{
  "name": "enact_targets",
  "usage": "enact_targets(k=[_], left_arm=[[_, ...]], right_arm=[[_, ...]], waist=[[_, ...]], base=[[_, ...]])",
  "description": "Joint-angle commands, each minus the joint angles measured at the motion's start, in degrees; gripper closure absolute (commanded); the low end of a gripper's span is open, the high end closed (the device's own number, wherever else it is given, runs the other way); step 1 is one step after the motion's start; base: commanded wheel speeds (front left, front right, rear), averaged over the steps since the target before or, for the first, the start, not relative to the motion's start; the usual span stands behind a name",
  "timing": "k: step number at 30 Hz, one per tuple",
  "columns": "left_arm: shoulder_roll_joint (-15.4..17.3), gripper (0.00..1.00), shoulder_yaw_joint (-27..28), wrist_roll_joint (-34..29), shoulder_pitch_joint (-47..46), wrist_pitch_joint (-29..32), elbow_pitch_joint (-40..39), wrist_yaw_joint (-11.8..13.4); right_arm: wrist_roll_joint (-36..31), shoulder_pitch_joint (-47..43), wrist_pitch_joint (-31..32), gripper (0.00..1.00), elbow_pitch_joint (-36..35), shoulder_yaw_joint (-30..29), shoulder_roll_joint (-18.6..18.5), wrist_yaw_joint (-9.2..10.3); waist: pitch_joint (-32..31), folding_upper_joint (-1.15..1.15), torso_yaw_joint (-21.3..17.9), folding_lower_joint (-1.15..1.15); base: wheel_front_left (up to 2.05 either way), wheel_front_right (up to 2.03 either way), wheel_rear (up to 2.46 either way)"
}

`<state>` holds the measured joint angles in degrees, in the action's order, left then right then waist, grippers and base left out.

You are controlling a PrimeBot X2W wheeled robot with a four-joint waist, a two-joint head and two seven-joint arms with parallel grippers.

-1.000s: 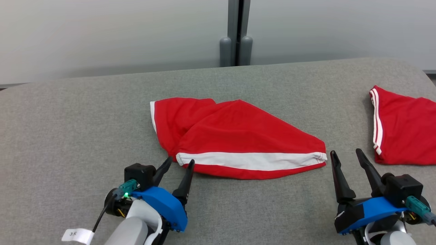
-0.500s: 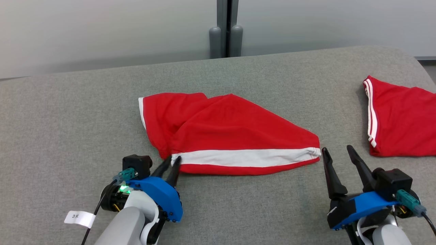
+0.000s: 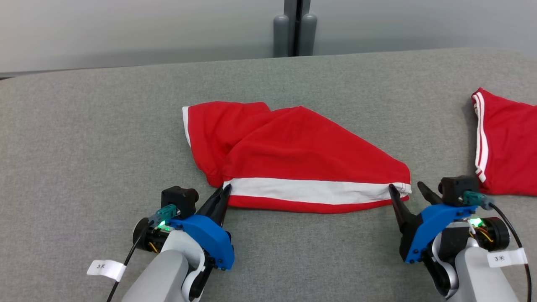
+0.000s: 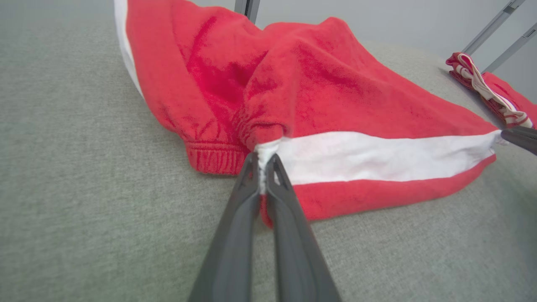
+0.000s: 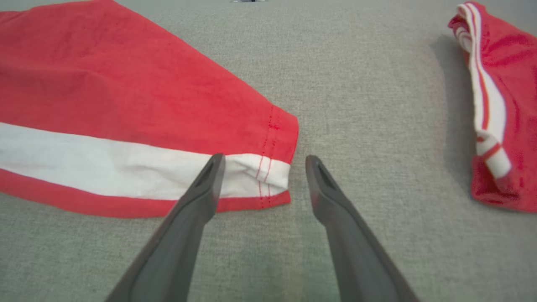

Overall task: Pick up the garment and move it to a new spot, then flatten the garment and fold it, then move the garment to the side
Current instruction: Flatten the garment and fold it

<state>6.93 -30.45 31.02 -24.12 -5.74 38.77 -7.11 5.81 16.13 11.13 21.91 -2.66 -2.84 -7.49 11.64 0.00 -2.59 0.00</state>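
- A grey woven surface (image 3: 84, 126) is stretching across the whole scene, its far edge curving down at the corners.
- Out on the right, a red cloth with white stripes (image 3: 507, 142) is lying on that surface, running off the head view's right edge, its striped side facing left.
- The right wrist view is showing that striped edge bunching and doubling over.
- At the back, two grey rounded posts (image 3: 295, 29) are standing side by side just behind the surface.
- A pale wall (image 3: 126, 29) is running behind them.
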Motion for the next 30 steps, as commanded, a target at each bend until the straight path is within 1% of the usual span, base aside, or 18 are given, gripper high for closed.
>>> enact_targets(k=[1, 5, 9, 10, 11, 12, 17, 22, 26, 28, 30], left_arm=[[0.01, 1.00, -0.08, -0.06, -1.22, -0.44, -0.15, -0.41], [-0.13, 1.00, -0.78, 0.14, -1.71, -0.83, 0.00, -0.44], [-0.18, 1.00, -1.22, 0.39, -2.43, -1.14, 0.09, -0.48], [-0.16, 1.00, -1.33, 0.55, -2.41, -1.32, 0.14, -0.48], [-0.10, 1.00, -1.39, 0.68, -2.37, -1.47, 0.22, -0.49], [-0.03, 1.00, -1.46, 0.77, -2.36, -1.53, 0.32, -0.50], [0.34, 1.00, -1.13, 1.39, -1.91, -3.23, 0.04, -0.51], [1.11, 1.00, 0.41, 2.82, -0.66, -6.62, -3.97, -0.46], [2.43, 1.00, 1.66, 5.02, 0.87, -7.50, -11.89, -0.48], [3.60, 1.00, 1.85, 6.72, 1.52, -6.20, -17.02, -0.49], [5.23, 1.00, 2.17, 8.93, 1.58, -3.30, -22.31, -0.49]], right_arm=[[-0.04, 0.80, 0.12, 0.00, 0.37, 0.09, -0.09, -0.01], [-0.68, 2.68, 0.45, 0.00, 3.68, 0.04, -0.11, -0.01], [0.17, 3.84, -0.35, 0.00, 6.53, 1.47, -0.11, -0.01], [0.82, 4.13, -0.80, 0.49, 6.91, 1.98, -0.11, -0.02], [1.12, 4.22, -1.24, 0.72, 7.33, 2.38, -0.12, -0.01], [1.35, 4.22, -1.41, 1.00, 7.69, 2.66, -0.13, -0.01], [2.57, 4.02, -4.49, 1.00, 6.39, 3.57, -0.13, -0.01], [2.88, 1.44, -6.02, 1.00, 0.24, 3.07, -0.13, -0.01], [2.16, -0.49, -4.93, 1.00, -8.63, 2.14, -0.18, -0.01], [2.21, -1.23, -3.47, 1.00, -13.58, 2.01, -0.63, -0.01], [3.10, -1.18, -1.32, 1.00, -18.24, 2.40, -1.02, -0.01]], waist=[[0.33, 0.00, 0.36, 0.00], [1.01, 0.00, 0.88, 0.00], [1.30, 0.00, 1.06, 0.00], [1.33, 0.00, 1.02, 0.00], [1.33, 0.00, 0.94, 0.00], [1.27, 0.00, 0.83, 0.00], [0.24, 0.00, 0.16, 0.00], [-1.82, 0.00, -0.72, 0.00], [-3.29, 0.00, -1.23, 0.00], [-3.60, 0.00, -1.37, 0.00], [-3.48, 0.00, -1.54, 0.00]], base=[[0.00, 0.00, 0.00], [0.00, 0.00, 0.00], [0.00, 0.00, 0.00], [0.00, 0.00, 0.00], [0.00, 0.00, 0.00], [0.00, 0.00, 0.00], [0.00, 0.00, 0.00], [0.00, 0.00, 0.00], [0.00, 0.00, 0.00], [0.00, 0.00, 0.00], [0.00, 0.00, 0.00]])
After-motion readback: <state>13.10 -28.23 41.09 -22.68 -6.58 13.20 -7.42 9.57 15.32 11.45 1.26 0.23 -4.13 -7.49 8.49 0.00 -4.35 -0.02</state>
